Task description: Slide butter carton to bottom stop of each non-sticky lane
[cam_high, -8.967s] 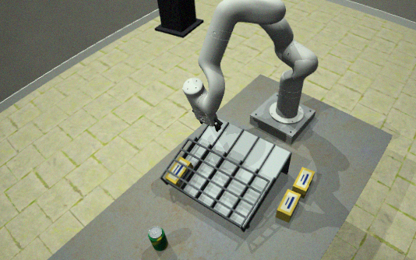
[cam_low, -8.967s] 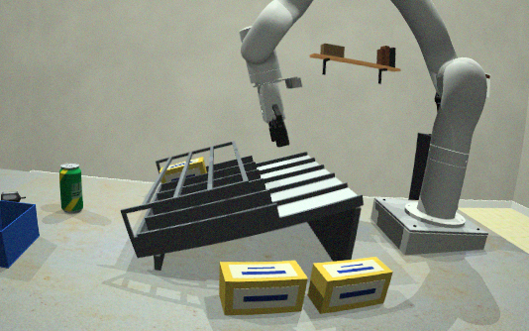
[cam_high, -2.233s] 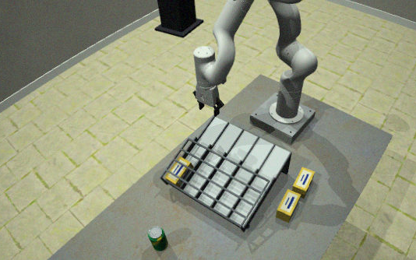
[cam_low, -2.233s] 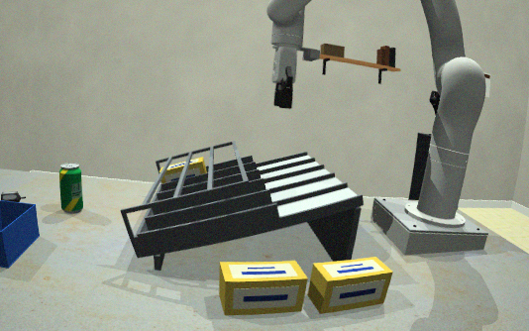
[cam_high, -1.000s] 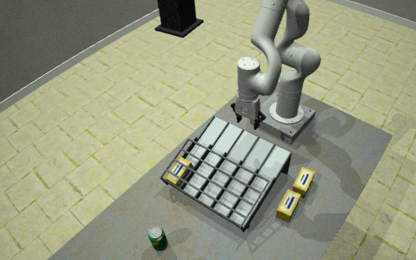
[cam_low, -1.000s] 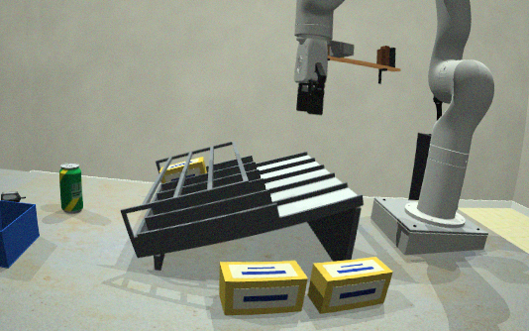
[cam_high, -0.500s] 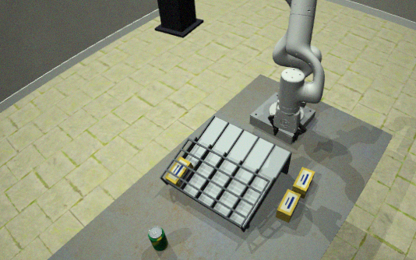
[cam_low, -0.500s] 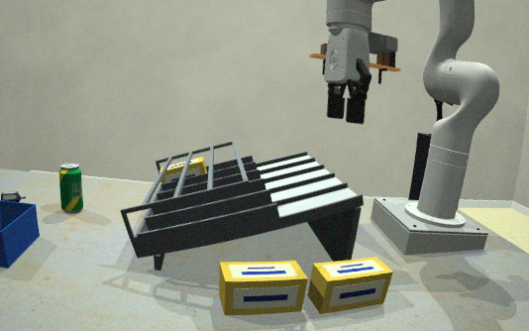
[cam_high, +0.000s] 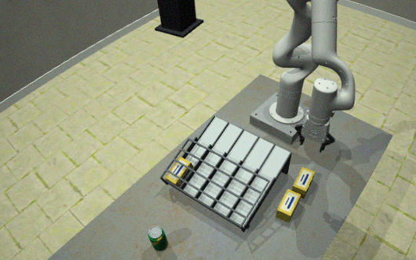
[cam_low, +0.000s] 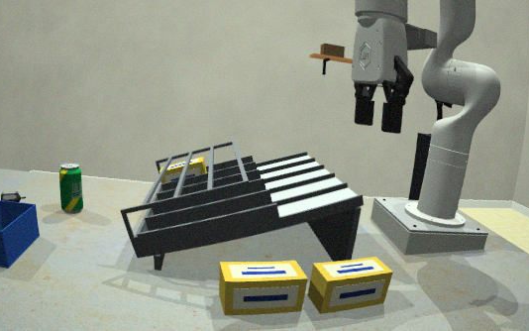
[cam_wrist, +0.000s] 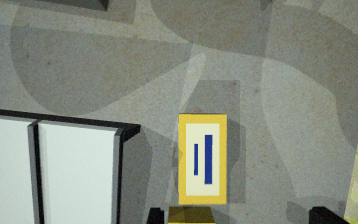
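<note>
The sloped five-lane shelf (cam_high: pixel 250 148) (cam_low: pixel 313 195) (cam_wrist: pixel 76 175) stands on the grey table. One yellow butter carton (cam_high: pixel 178 170) (cam_low: pixel 181 167) rests against the bottom stop of the lane farthest from the other two cartons. Those two lie flat on the table beside the shelf's other side: one nearer the top end (cam_high: pixel 304 181) (cam_low: pixel 350 283) (cam_wrist: pixel 202 159), one nearer the bottom end (cam_high: pixel 288 205) (cam_low: pixel 263 287) (cam_wrist: pixel 191 215). My gripper (cam_high: pixel 313 144) (cam_low: pixel 378 119) (cam_wrist: pixel 241 217) is open and empty. It hangs high above the table, beside the shelf's top corner and roughly over the nearer carton.
The arm's base (cam_high: pixel 273 121) (cam_low: pixel 427 233) stands just behind the shelf's top end. A green can (cam_high: pixel 157 237) (cam_low: pixel 70 187) stands beyond the shelf's low end, and a blue bin (cam_low: pixel 3 233) beyond that. A small wall bracket (cam_low: pixel 332 54) holds a brown block.
</note>
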`<state>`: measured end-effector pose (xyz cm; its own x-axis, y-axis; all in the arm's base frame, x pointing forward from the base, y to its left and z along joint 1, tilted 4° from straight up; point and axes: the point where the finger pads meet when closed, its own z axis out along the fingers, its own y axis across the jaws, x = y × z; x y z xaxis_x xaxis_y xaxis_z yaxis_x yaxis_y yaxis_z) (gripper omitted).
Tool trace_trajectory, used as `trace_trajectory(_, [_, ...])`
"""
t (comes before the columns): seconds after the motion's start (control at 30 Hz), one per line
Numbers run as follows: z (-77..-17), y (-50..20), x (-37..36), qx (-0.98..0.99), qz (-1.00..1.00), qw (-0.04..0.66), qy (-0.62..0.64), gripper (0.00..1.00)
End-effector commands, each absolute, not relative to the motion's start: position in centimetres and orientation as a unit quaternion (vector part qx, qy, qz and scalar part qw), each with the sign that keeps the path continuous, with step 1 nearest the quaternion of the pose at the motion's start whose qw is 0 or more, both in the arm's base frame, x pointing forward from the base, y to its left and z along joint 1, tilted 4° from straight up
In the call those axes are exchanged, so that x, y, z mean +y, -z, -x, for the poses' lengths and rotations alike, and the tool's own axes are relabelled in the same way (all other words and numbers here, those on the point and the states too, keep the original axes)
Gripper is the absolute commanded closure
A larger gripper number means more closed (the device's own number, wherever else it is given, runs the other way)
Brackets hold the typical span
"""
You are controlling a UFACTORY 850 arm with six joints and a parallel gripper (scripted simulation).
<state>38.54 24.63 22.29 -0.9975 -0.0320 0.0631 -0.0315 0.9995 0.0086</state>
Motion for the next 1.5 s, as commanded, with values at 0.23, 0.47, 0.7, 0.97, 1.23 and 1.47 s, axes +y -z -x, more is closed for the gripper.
trace_trajectory(0.23, [-38.5,-20.4,24.8,-0.999,-0.016,0.031,0.004,0.1])
trace_trajectory(0.47, [-38.3,-17.6,24.8,-0.999,-0.016,0.031,0.004,0.1])
trace_trajectory(0.7, [-38.2,-16.8,24.8,-0.999,-0.016,0.031,0.004,0.1])
trace_trajectory(0.97, [-38.0,-13.6,24.8,-0.999,-0.015,0.031,0.004,0.1])
trace_trajectory(1.23, [-37.9,-12.5,24.8,-0.999,-0.015,0.031,0.003,0.1])
trace_trajectory(1.47, [-37.8,-9.7,24.8,-0.999,-0.015,0.031,0.003,0.1])
